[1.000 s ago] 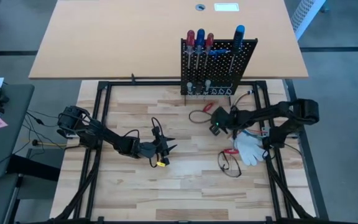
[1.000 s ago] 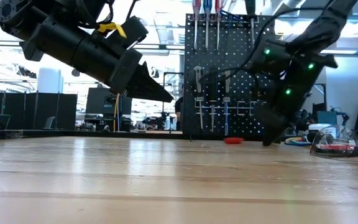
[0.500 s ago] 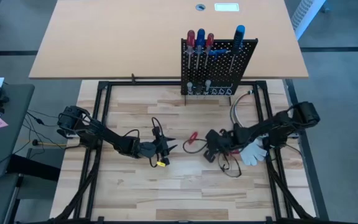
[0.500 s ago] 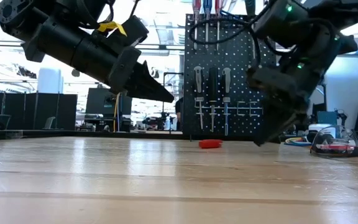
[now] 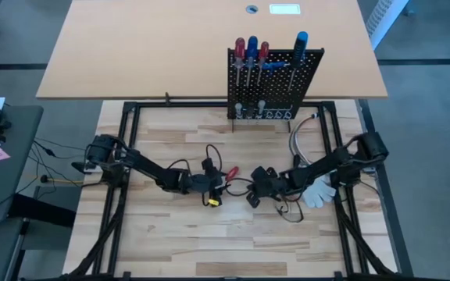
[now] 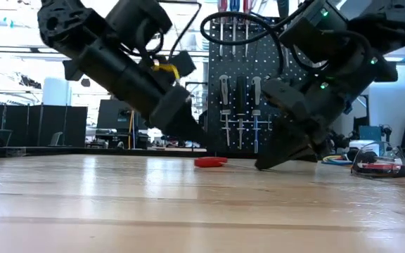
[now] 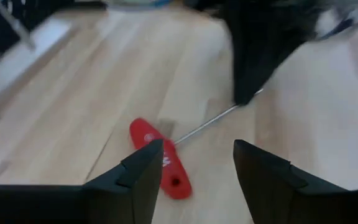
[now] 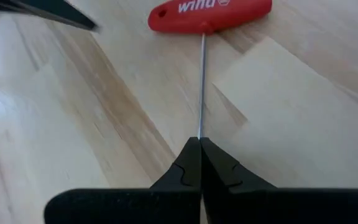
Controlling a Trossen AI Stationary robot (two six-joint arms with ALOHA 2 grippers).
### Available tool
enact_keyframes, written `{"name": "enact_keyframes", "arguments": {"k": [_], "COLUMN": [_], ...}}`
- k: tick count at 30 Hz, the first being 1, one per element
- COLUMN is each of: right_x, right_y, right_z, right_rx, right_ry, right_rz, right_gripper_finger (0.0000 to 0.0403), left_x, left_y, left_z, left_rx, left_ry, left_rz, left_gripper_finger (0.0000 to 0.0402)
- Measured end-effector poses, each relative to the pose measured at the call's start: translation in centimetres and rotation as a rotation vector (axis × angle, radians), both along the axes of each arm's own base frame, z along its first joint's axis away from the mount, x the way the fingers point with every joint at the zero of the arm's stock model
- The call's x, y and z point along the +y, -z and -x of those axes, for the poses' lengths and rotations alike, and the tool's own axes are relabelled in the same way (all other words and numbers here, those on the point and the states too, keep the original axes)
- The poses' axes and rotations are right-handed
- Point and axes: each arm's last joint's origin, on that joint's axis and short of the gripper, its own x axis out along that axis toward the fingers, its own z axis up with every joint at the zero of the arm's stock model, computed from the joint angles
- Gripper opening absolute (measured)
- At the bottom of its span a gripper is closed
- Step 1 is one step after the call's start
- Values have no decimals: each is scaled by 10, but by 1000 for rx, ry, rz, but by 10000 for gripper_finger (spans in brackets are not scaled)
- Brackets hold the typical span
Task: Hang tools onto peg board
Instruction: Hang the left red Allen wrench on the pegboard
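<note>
A red-handled tool (image 8: 209, 15) with a thin steel shaft is lying flat on the desk (image 5: 170, 234), near the middle, well apart from the peg board (image 5: 274, 82). The shaft tip is pinched by the right gripper (image 8: 199, 144), whose fingers are pressed together on it. The left gripper (image 7: 194, 168) is held just over the red handle, with its fingers apart and nothing between them yet.

Things could go wrong here. The shaft is thin and smooth, so it could slip out of the right gripper's pinch if the tool is pulled or lifted. The handle could be pushed away or spun if only one left finger touches it first. The two grippers are very close together and could be bumped into each other. The dark cables (image 5: 287, 211) and the white glove (image 5: 316, 190) lie near the right arm and could be snagged.

On the peg board, several screwdrivers are already hung: red and blue handles stand along the top, and small tools sit in the ring holders (image 6: 241, 121) lower down. Some rings look empty.
</note>
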Motion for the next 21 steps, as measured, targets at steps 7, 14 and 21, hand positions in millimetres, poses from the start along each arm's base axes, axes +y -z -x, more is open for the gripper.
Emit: {"name": "enact_keyframes", "arguments": {"k": [7,14,21], "right_x": [4,12,16], "right_y": [3,-3,-10], "right_z": [-5,-11,-17], "right_rx": [-46,-66,-99], "right_ry": [-18,-56,-62], "right_rz": [11,46,96], "right_gripper_finger": [0,0,0], "left_x": [22,35,38], "left_y": [9,11,12], "left_z": [3,2,1], "left_rx": [106,123,150], "left_ry": [-123,-57,18], "left_rz": [61,140,156], "left_gripper_finger": [200,200,194]}}
